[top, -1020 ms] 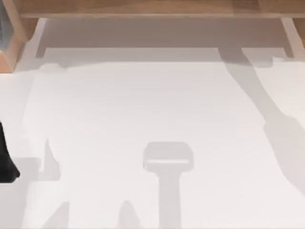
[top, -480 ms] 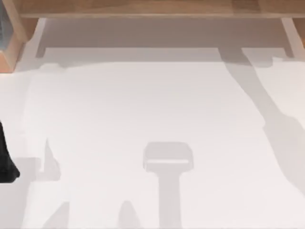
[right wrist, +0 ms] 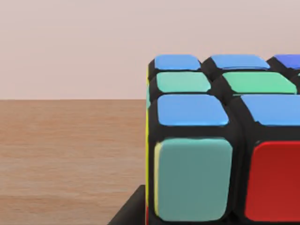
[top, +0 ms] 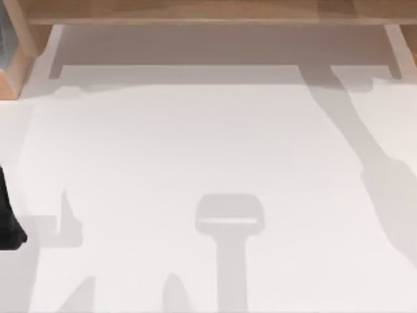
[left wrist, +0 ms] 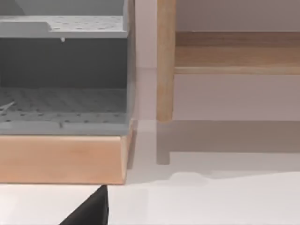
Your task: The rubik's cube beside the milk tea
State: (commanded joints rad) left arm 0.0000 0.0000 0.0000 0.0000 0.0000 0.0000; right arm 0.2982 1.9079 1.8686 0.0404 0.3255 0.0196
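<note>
The rubik's cube looms close in the right wrist view, with blue and green stickers on top and teal and red ones on the near face. It stands over a brown wooden surface. A black part of my right gripper lies right against the cube's lower near corner. The milk tea is out of view. My left arm is a dark shape at the far left edge of the white table, and a black piece of it shows in the left wrist view.
A wooden shelf runs along the table's far edge. At the far left stands a grey perforated rack on a wooden base, with a wooden post beside it. Arm shadows fall across the table.
The pale shadow edge at the table's left has drifted slightly further left. The left arm has stayed where it was.
</note>
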